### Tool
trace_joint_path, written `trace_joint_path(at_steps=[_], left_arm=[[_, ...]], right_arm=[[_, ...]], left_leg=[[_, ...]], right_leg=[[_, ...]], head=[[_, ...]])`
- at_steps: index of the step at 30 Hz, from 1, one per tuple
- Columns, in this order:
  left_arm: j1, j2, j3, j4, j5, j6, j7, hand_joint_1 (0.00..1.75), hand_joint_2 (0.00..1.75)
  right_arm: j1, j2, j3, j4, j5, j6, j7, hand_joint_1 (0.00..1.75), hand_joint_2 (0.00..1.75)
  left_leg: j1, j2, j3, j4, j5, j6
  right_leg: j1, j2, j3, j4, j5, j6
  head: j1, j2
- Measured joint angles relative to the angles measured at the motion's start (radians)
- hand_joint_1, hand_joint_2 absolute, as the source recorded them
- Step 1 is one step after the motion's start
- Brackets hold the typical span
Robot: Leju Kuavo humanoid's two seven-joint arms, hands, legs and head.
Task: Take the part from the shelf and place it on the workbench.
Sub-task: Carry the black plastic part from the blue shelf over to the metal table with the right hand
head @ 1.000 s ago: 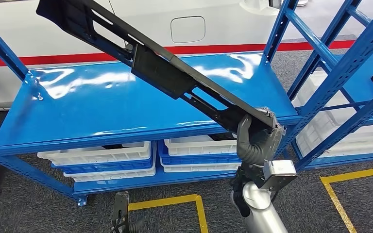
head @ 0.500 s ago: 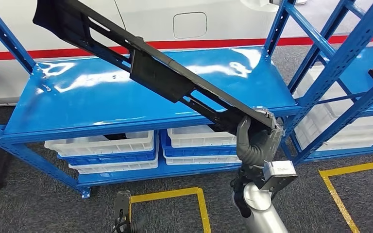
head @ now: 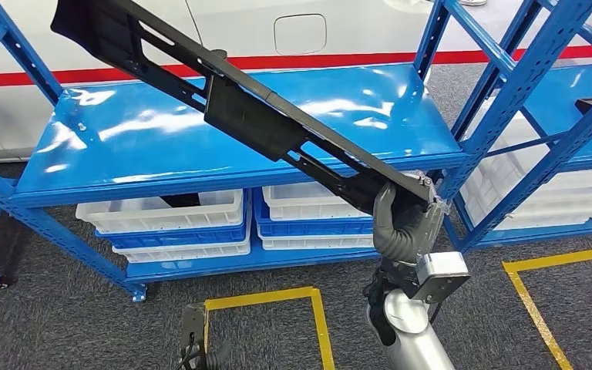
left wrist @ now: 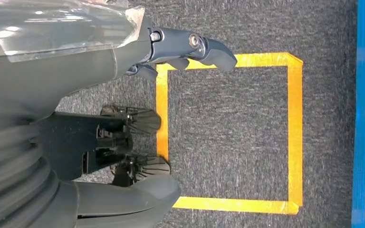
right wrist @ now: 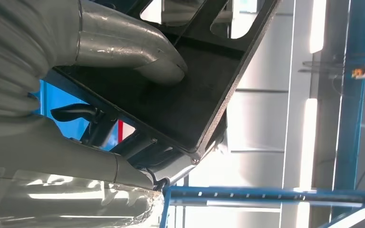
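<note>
Gripping the near end of the long black part, the right hand has its grey thumb pressed flat on one face of the part while the darker fingers wrap the other side; the right wrist view shows the thumb tip resting on the dark panel close to its edge. From that grip the part runs up and away to the left in the head view, tilted, its far end raised above the blue shelf deck and not touching it. A wider block sits about midway along the part, with slotted openings on either side of it.

Left hand hangs low over the grey carpet, fingers apart and holding nothing, above a yellow taped square on the floor.

Beneath the blue deck, white bins stand stacked on the lower level. A second blue rack stands to the right, and something dark lies on its shelf, possibly another part, though too little shows to say.
</note>
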Motion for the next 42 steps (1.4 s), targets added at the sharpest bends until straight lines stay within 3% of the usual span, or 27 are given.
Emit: trace_joint_path(at_steps=[2,3,5,7,8,9,10,12,14,15,17,19,21,23,24,25,26,28,30,31,33,35,37,39,40,41,42], left_arm=[[0.000,-0.001,0.000,0.000,0.000,-0.001,0.000,0.00,1.75],[0.000,-0.002,0.000,0.000,0.000,-0.002,-0.001,0.00,1.75],[-0.001,-0.003,-0.001,0.000,-0.002,-0.003,-0.003,0.00,1.75],[-0.001,-0.003,-0.002,-0.001,-0.006,-0.004,-0.009,0.00,1.75],[0.000,-0.003,-0.003,-0.001,-0.007,-0.004,-0.012,0.00,1.75],[0.000,-0.003,-0.003,-0.001,-0.007,-0.003,-0.015,0.00,1.75],[0.000,-0.003,-0.004,-0.001,-0.007,-0.003,-0.018,0.00,1.75],[0.000,-0.003,-0.005,-0.001,-0.007,-0.003,-0.021,0.00,1.75],[0.000,-0.003,-0.006,-0.002,-0.007,-0.003,-0.023,0.00,1.75],[0.000,-0.003,-0.006,-0.002,-0.007,-0.003,-0.024,0.00,1.75],[0.000,-0.003,-0.006,-0.002,-0.007,-0.003,-0.025,0.00,1.75],[0.000,-0.002,-0.006,-0.002,-0.007,-0.003,-0.025,0.00,1.75],[0.000,-0.001,-0.007,-0.002,-0.007,-0.002,-0.026,0.00,1.75],[0.000,-0.001,-0.007,-0.002,-0.007,-0.002,-0.026,0.00,1.75],[0.000,-0.001,-0.007,-0.002,-0.007,-0.002,-0.026,0.00,1.75],[0.000,-0.001,-0.007,-0.002,-0.007,-0.002,-0.026,0.00,1.75],[0.000,0.000,-0.007,-0.002,-0.007,-0.002,-0.026,0.00,1.75],[-0.001,0.000,-0.010,-0.002,-0.007,-0.002,-0.025,0.00,1.75],[-0.002,0.000,-0.013,-0.002,-0.007,-0.002,-0.025,0.00,1.75],[-0.002,0.000,-0.015,-0.003,-0.006,-0.002,-0.025,0.00,1.75],[-0.002,0.000,-0.016,-0.003,-0.006,-0.002,-0.024,0.00,1.75],[-0.003,-0.001,-0.019,-0.003,-0.006,-0.002,-0.023,0.00,1.75],[-0.004,-0.002,-0.022,-0.003,-0.006,-0.004,-0.023,0.00,1.75],[-0.004,-0.002,-0.024,-0.003,-0.006,-0.005,-0.022,0.00,1.75],[-0.004,-0.002,-0.024,-0.003,-0.006,-0.005,-0.022,0.00,1.75],[-0.004,-0.002,-0.025,-0.003,-0.007,-0.005,-0.020,0.00,1.75],[-0.004,-0.002,-0.026,-0.003,-0.010,-0.005,-0.018,0.00,1.75]], right_arm=[[-0.002,0.000,-0.001,0.000,0.002,0.000,0.000,1.75,1.75],[-0.002,0.000,-0.002,0.000,0.002,0.000,0.000,1.75,1.75],[-0.003,-0.001,-0.005,0.000,0.001,-0.002,-0.002,1.75,1.75],[0.000,-0.001,-0.009,0.000,0.001,-0.005,-0.007,1.75,1.75],[0.002,-0.002,-0.011,-0.001,0.001,-0.008,-0.009,1.75,1.75],[0.004,-0.003,-0.012,-0.001,0.001,-0.010,-0.010,1.75,1.75],[0.006,-0.004,-0.013,-0.001,0.001,-0.013,-0.012,1.75,1.75],[0.007,-0.005,-0.016,-0.003,0.002,-0.016,-0.016,1.75,1.75],[0.008,-0.005,-0.018,-0.008,0.003,-0.018,-0.020,1.75,1.75],[0.008,-0.005,-0.019,-0.009,0.004,-0.018,-0.022,1.75,1.75],[0.009,-0.005,-0.020,-0.011,0.004,-0.018,-0.025,1.75,1.75],[0.008,-0.005,-0.021,-0.011,0.003,-0.018,-0.028,1.75,1.75],[0.007,-0.003,-0.022,-0.012,0.002,-0.017,-0.031,1.75,1.75],[0.007,-0.001,-0.022,-0.012,0.001,-0.016,-0.032,1.75,1.75],[0.008,-0.001,-0.023,-0.012,0.000,-0.016,-0.032,1.75,1.75],[0.008,-0.001,-0.023,-0.012,0.000,-0.016,-0.032,1.75,1.75],[0.008,0.000,-0.023,-0.012,-0.001,-0.016,-0.032,1.75,1.75],[0.008,0.000,-0.023,-0.012,-0.004,-0.016,-0.032,1.75,1.75],[0.007,0.000,-0.023,-0.013,-0.006,-0.016,-0.033,1.75,1.75],[0.006,0.001,-0.024,-0.014,-0.006,-0.016,-0.033,1.75,1.75],[0.005,0.004,-0.024,-0.014,-0.011,-0.014,-0.033,1.75,1.75],[0.003,0.005,-0.025,-0.014,-0.018,-0.008,-0.033,1.75,1.75],[0.002,0.004,-0.026,-0.014,-0.025,0.002,-0.033,1.75,1.75],[0.001,0.004,-0.027,-0.014,-0.031,0.009,-0.033,1.75,1.75],[0.001,0.003,-0.027,-0.014,-0.032,0.012,-0.033,1.75,1.75],[0.002,0.003,-0.027,-0.014,-0.032,0.014,-0.033,1.75,1.75],[0.001,0.003,-0.027,-0.014,-0.032,0.017,-0.033,1.75,1.75]], left_leg=[[-0.003,0.003,-0.008,-0.006,0.013,0.015],[-0.002,0.004,-0.014,-0.010,0.022,0.024],[0.002,0.009,-0.031,-0.017,0.043,0.040],[0.001,0.011,-0.055,-0.016,0.060,0.045],[0.001,0.012,-0.067,-0.015,0.069,0.045],[0.001,0.012,-0.078,-0.015,0.077,0.043],[0.002,0.013,-0.088,-0.014,0.085,0.041],[0.001,0.013,-0.104,-0.010,0.098,0.034],[-0.001,0.013,-0.114,-0.006,0.109,0.023],[-0.003,0.013,-0.118,-0.005,0.116,0.017],[-0.002,0.012,-0.122,-0.003,0.125,0.007],[0.001,0.009,-0.139,0.024,0.092,-0.004],[0.003,0.006,-0.176,0.126,0.002,-0.015],[0.004,0.006,-0.210,0.242,-0.069,-0.021],[0.004,0.006,-0.218,0.281,-0.079,-0.022],[0.004,0.006,-0.211,0.292,-0.071,-0.022],[0.005,0.006,-0.190,0.279,-0.052,-0.021],[0.006,0.005,-0.098,0.162,-0.004,-0.014],[0.003,0.002,-0.011,0.032,0.007,-0.005],[0.000,0.001,0.007,0.001,0.002,0.000],[-0.005,0.001,0.004,-0.012,0.008,0.012],[-0.003,0.006,-0.008,-0.020,0.027,0.030],[0.001,0.010,-0.028,-0.024,0.049,0.042],[0.001,0.012,-0.054,-0.023,0.068,0.045],[0.001,0.013,-0.067,-0.023,0.077,0.044],[0.001,0.013,-0.078,-0.022,0.085,0.042],[0.002,0.011,-0.089,-0.022,0.093,0.038]], right_leg=[[0.000,0.000,-0.005,0.001,0.007,0.015],[0.000,0.000,-0.014,0.011,-0.003,0.018],[0.000,0.001,-0.048,0.083,-0.060,0.014],[0.000,0.002,-0.091,0.215,-0.134,0.011],[0.000,0.002,-0.101,0.266,-0.153,0.015],[-0.001,0.002,-0.095,0.285,-0.155,0.023],[-0.002,0.002,-0.067,0.260,-0.141,0.032],[-0.004,0.001,0.032,0.117,-0.104,0.045],[-0.001,0.005,0.107,-0.002,-0.092,0.037],[0.003,0.007,0.119,-0.024,-0.094,0.029],[0.001,0.008,0.109,-0.024,-0.086,0.013],[-0.006,0.006,0.095,-0.023,-0.071,-0.008],[-0.007,0.003,0.075,-0.023,-0.052,-0.026],[-0.005,0.002,0.056,-0.022,-0.037,-0.031],[-0.004,0.001,0.047,-0.022,-0.031,-0.031],[-0.003,0.001,0.039,-0.021,-0.025,-0.030],[-0.003,0.001,0.029,-0.020,-0.018,-0.027],[-0.002,0.002,0.013,-0.015,-0.007,-0.022],[0.002,0.002,0.003,-0.009,0.001,-0.012],[0.003,0.001,0.000,-0.008,0.006,-0.005],[0.004,0.001,-0.004,-0.009,0.018,0.010],[0.003,0.001,-0.023,0.012,0.000,0.016],[0.002,0.002,-0.063,0.106,-0.071,0.009],[0.002,0.002,-0.102,0.241,-0.140,0.009],[0.000,0.002,-0.107,0.281,-0.150,0.015],[-0.001,0.002,-0.093,0.286,-0.142,0.025],[-0.004,0.002,-0.057,0.247,-0.121,0.035]], head=[[0.000,0.000],[-0.001,0.000],[0.003,0.000],[0.007,0.000],[0.007,0.000],[0.007,0.000],[0.007,0.000],[0.007,0.000],[0.006,0.000],[0.005,0.000],[0.004,0.000],[0.002,0.000],[0.000,0.000],[-0.002,0.000],[-0.002,0.000],[-0.002,0.000],[-0.002,0.000],[-0.003,0.000],[-0.002,0.000],[-0.002,0.000],[-0.001,0.000],[0.000,0.000],[0.003,0.000],[0.005,0.000],[0.005,0.000],[0.006,0.000],[0.006,0.000]])
